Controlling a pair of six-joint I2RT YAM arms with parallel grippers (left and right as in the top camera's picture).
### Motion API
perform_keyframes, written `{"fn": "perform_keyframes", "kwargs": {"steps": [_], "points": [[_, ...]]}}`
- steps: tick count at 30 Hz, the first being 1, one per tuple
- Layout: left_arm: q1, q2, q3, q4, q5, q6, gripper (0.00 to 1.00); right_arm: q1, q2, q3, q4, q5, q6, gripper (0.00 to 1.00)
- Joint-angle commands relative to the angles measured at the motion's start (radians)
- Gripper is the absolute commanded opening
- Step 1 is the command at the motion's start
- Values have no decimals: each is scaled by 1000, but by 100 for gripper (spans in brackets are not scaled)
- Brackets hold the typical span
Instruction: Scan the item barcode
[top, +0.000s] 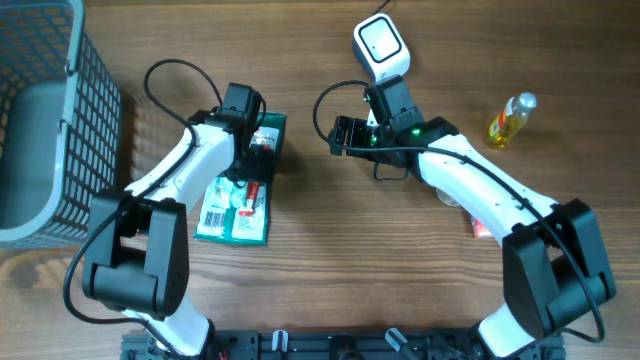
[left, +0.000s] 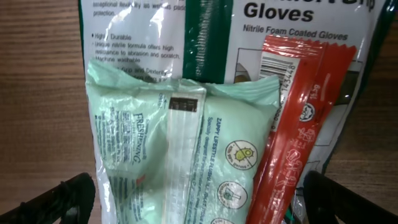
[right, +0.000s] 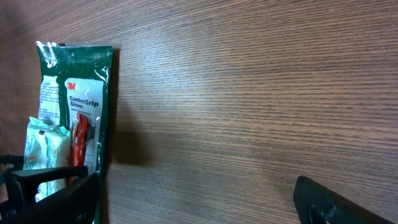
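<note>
Left gripper (left: 202, 208) hangs spread above the wipes pack (left: 161, 162), likely to lift it for scanning; right gripper (right: 199, 199) gapes, empty.

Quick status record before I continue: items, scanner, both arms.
pile: wipes pack and red sachet lying on glove package
barcode: one on red sachet, another uncovered on glove package
scanner: far side of table, not held
left gripper: open, above the pile, holding nothing
right gripper: open, over bare wood, empty
other: yellow bottle at right, basket at left
</note>
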Motion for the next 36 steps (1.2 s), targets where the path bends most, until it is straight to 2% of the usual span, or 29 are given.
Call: {"fn": "perform_keyframes", "kwargs": {"steps": [1,7,10,16,36], "points": [[-2,11,-13,7,2,39,100,2,15,-1,3,-5,4,100],[29,11,-11,16,11,43,100,2,15,-1,3,-5,4,99],[66,11,-11,13,122,117,100,2,15,-1,3,-5,3,100],[119,11,-11,12,150,117,100,2,15,-1,3,-5,3,100],[123,12,-116,78,202,109,100,2,15,-1,3,-5,3,100]]}}
